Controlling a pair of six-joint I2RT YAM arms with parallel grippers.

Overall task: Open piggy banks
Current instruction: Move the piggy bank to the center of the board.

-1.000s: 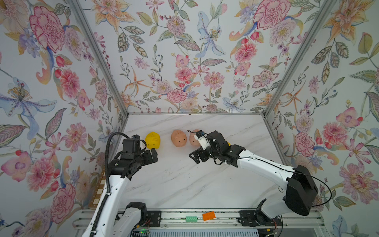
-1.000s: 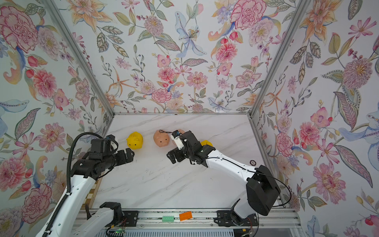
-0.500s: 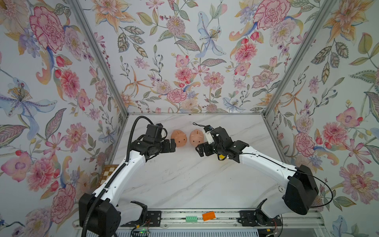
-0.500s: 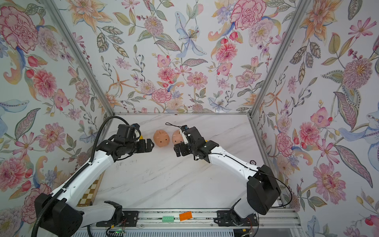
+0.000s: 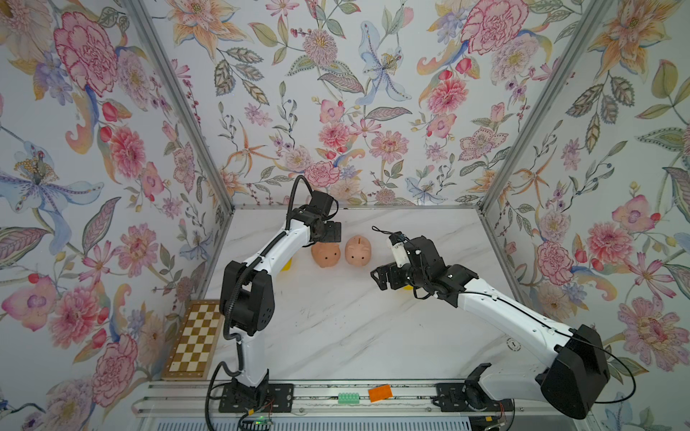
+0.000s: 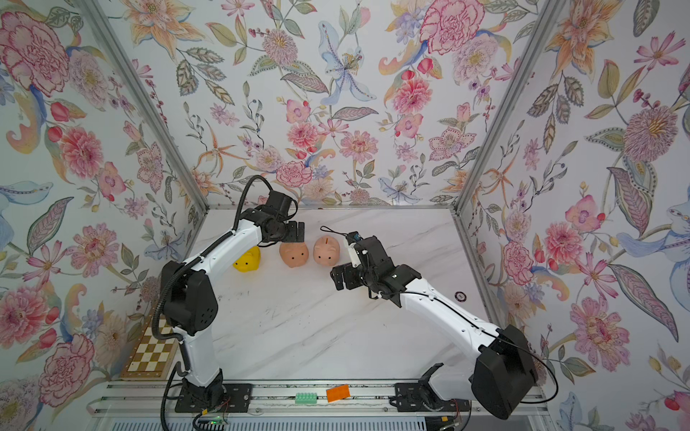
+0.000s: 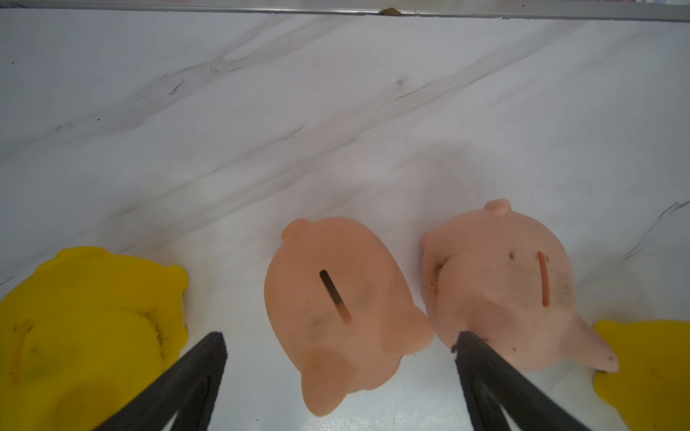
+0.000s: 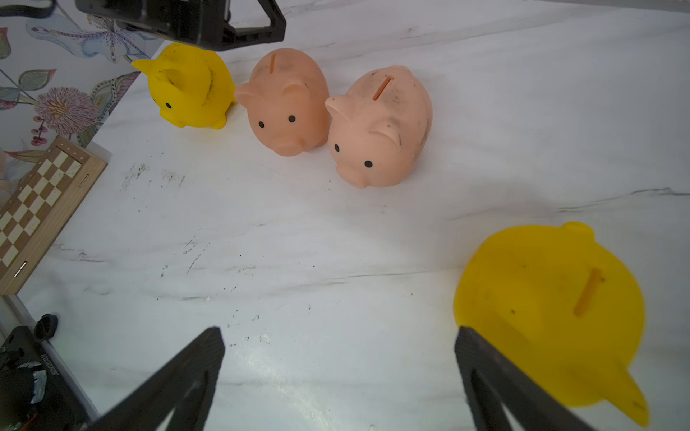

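Observation:
Four piggy banks stand in a loose row at the back of the marble table. The two peach-pink ones sit side by side in the middle. One yellow pig is to their left, half behind my left arm. The other yellow pig lies just beside my right gripper's finger. My left gripper hovers open over the left pink pig, its fingers on either side of the pig and not touching it. My right gripper is open, with only bare table between its fingers.
A wooden chessboard lies along the left wall near the front. A small dark round disc rests by the right wall. An orange block and a green connector sit on the front rail. Floral walls close in three sides.
My left arm has reached from the front left out to the back and now hangs over the left pink pig. My right gripper has drifted slightly right, away from the pink pigs.

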